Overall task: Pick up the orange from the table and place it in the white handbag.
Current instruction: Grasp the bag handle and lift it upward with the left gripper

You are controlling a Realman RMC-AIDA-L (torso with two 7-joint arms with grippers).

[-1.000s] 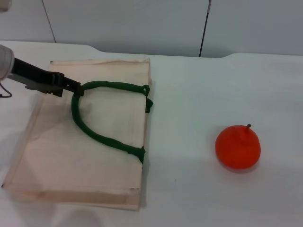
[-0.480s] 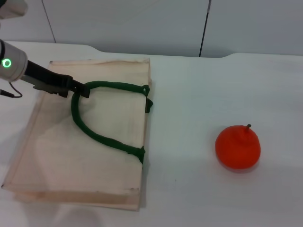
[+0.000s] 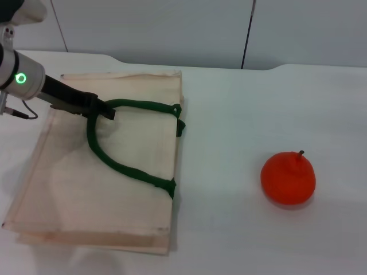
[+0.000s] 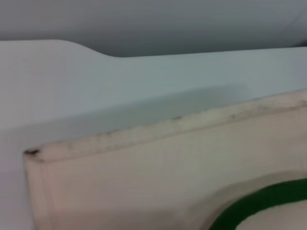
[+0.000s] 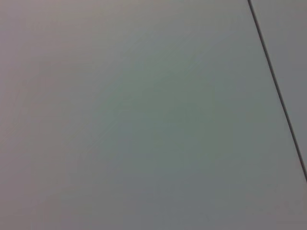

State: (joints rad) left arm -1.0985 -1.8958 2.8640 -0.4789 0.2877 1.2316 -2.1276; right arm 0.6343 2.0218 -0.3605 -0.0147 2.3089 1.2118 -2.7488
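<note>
Table (image 3: 241, 109): plain white top, bearing everything listed.

White handbag (image 3: 132, 189): cream cloth tote, lay flat on the table's left half, its opening edge turned toward the middle. In the left wrist view one corner of the bag (image 4: 144, 167) filled the lower part of the picture, with a strip of green handle (image 4: 259, 203) crossing it.

Rope handle (image 3: 114, 160): dark green loop, spread over the bag's upper face.

Left gripper (image 3: 103, 112): dark fingers open at the handle at the far end of the loop.

Orange (image 3: 288, 178): upright, stem up, on the table, well apart to the right of the bag, untouched.

Right gripper: out of sight.
</note>
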